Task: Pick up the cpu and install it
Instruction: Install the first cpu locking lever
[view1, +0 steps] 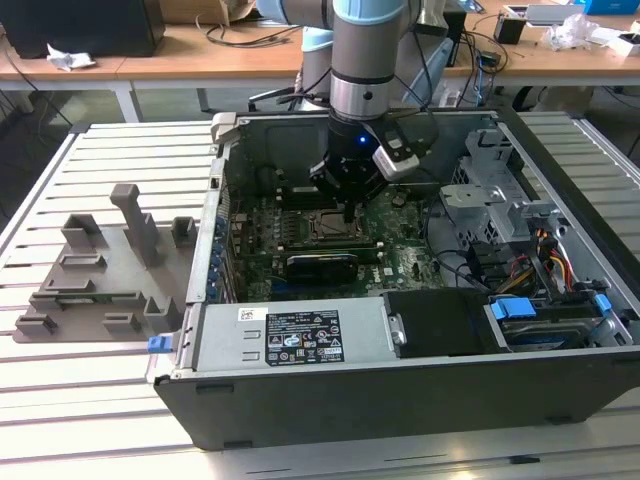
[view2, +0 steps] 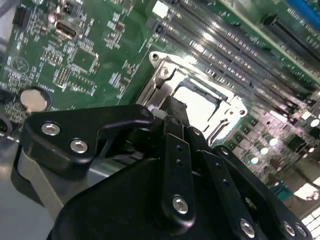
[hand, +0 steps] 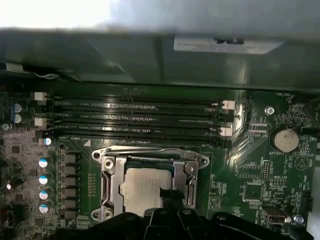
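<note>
First wrist view has the cpu (hand: 142, 187) apparently seated in its socket frame (hand: 150, 165), the tool (hand: 170, 200) poised directly above, fingers' spacing impossible to tell.

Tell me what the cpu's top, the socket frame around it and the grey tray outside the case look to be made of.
The cpu: its top looks like brushed pale metal, glaring under the light. The socket frame: apparently bare steel, silver and shiny, with screw heads at its corners. The grey tray: probably plastic, matte and uniformly grey with moulded upright blocks, though that is only how it looks.
</note>
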